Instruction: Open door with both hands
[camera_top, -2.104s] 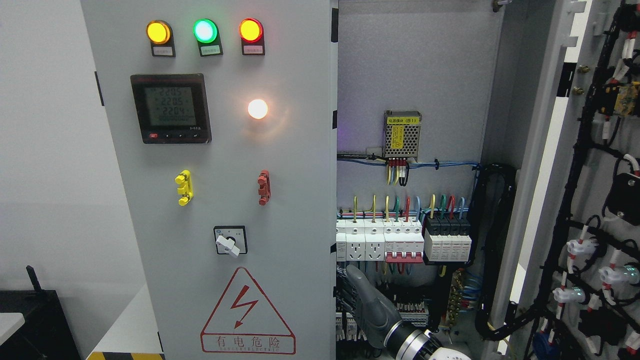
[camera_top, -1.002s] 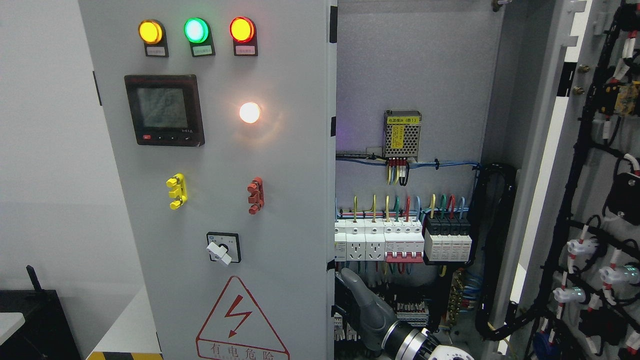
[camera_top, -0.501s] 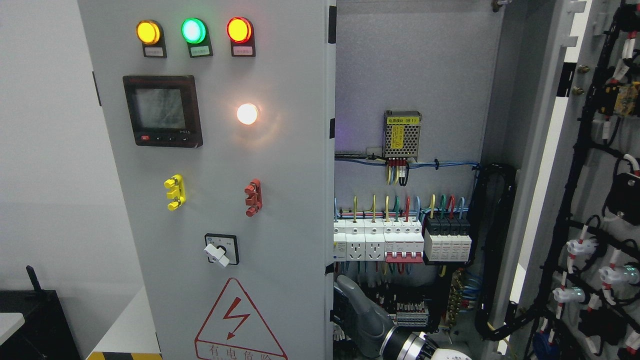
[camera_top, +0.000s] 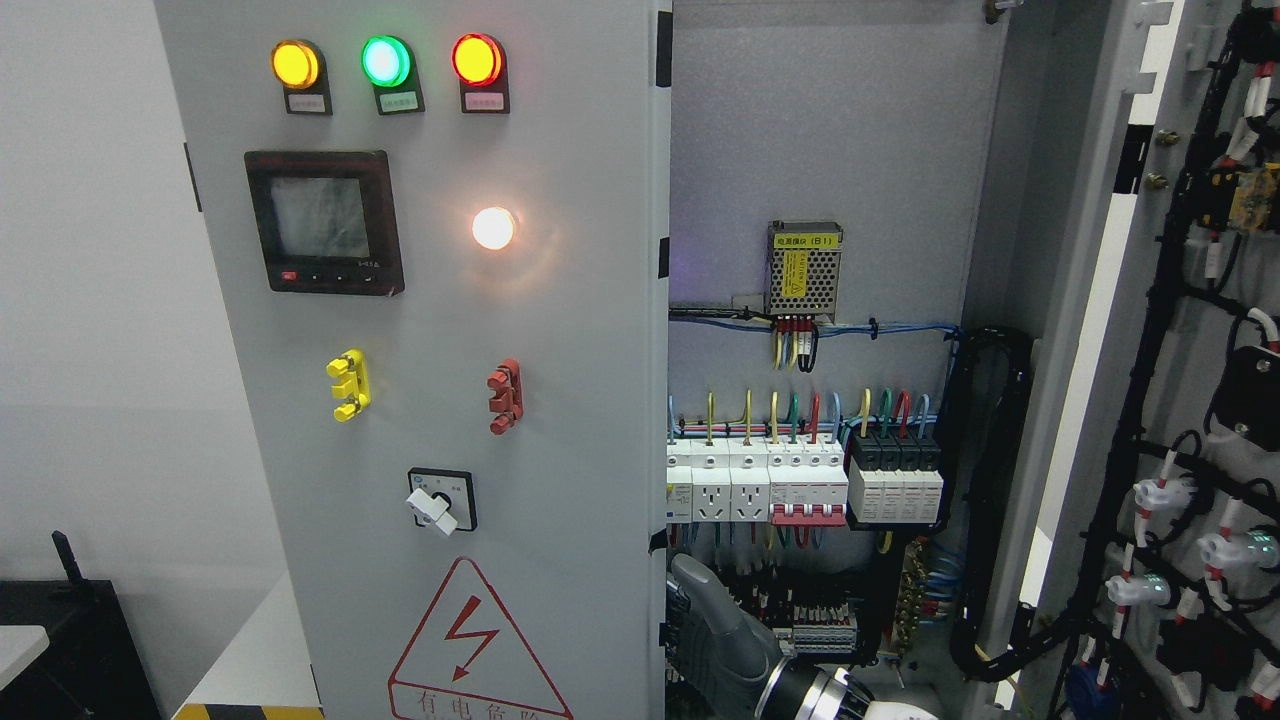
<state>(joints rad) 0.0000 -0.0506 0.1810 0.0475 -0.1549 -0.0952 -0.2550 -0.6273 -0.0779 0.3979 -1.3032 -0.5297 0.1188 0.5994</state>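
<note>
The grey left door (camera_top: 560, 330) of the electrical cabinet carries three indicator lamps, a meter, a rotary switch and a warning triangle. It stands partly swung out, its free edge (camera_top: 662, 400) in front of the cabinet interior. My right hand (camera_top: 690, 600) comes up from the bottom edge right of the middle and lies against the inner side of that edge. Its fingers (camera_top: 680, 612) are stretched out, not curled around anything. The right door (camera_top: 1180, 400) stands wide open at the far right, wiring on its inner face. My left arm is not in view.
Inside the cabinet sit rows of breakers (camera_top: 800, 485), a small power supply (camera_top: 803, 268) and black cable bundles (camera_top: 990, 500). A white wall lies left of the cabinet, with a black box (camera_top: 70, 640) and a white surface (camera_top: 260, 660) low at the left.
The left door has swung further; its lamps and meter have shifted left in the picture. My right hand has moved left and down along the door's edge.
</note>
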